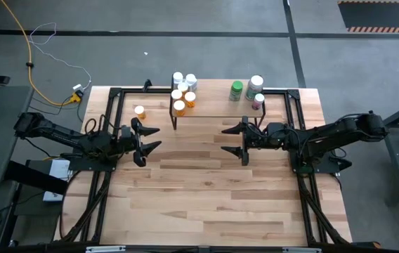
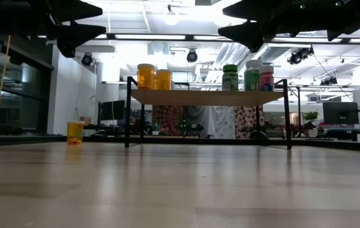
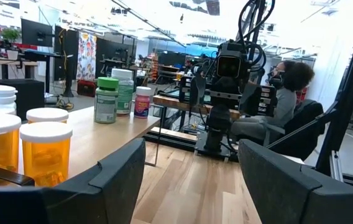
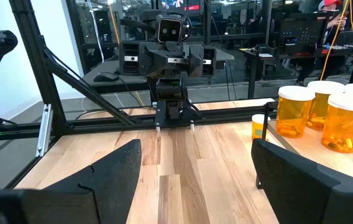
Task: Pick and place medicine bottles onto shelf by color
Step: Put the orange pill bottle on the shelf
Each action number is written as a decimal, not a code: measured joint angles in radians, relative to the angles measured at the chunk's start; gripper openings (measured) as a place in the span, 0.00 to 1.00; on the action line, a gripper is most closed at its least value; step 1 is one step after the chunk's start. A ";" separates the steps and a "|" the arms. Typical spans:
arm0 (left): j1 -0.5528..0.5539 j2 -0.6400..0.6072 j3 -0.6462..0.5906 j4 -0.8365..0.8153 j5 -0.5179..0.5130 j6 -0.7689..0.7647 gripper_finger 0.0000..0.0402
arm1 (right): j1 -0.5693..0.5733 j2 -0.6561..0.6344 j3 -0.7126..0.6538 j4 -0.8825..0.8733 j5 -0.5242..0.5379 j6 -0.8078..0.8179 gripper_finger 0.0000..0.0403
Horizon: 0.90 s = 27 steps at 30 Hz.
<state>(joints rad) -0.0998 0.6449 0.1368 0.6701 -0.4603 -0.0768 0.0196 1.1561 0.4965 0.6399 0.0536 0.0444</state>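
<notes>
The shelf (image 1: 210,105) is a small light-wood board on thin black legs at the table's far middle. Several white-capped orange and white bottles (image 1: 183,90) stand bunched on its left end; a green bottle (image 1: 237,90), a white one (image 1: 256,85) and a pinkish one (image 1: 258,100) stand on its right end. One orange bottle (image 1: 140,112) stands on the tabletop left of the shelf, also in the low view (image 2: 75,132). My left gripper (image 1: 150,138) hovers open near the shelf's left leg. My right gripper (image 1: 230,139) hovers open near its right side. Both hold nothing.
Black frame rails (image 1: 108,119) run along both table sides. The near half of the wooden tabletop (image 1: 199,204) is bare. A person (image 3: 288,93) sits beyond the table's right side in the left wrist view. A yellow cable (image 1: 31,63) lies on the floor far left.
</notes>
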 joint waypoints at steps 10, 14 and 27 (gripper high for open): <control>0.020 0.009 0.000 -0.220 -0.333 -0.237 0.62 | 0.000 0.000 0.000 0.000 0.000 0.000 0.73; 0.097 0.013 0.000 -0.424 -0.489 -0.476 0.62 | 0.000 0.000 0.000 0.000 0.000 0.000 0.73; 0.404 0.139 0.000 -0.763 -0.379 -0.822 0.62 | 0.000 0.000 0.000 0.000 0.000 0.000 0.73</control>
<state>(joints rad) 0.3045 0.7841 0.1368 -0.0933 -0.8390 -0.8989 0.0194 1.1561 0.4965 0.6400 0.0540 0.0443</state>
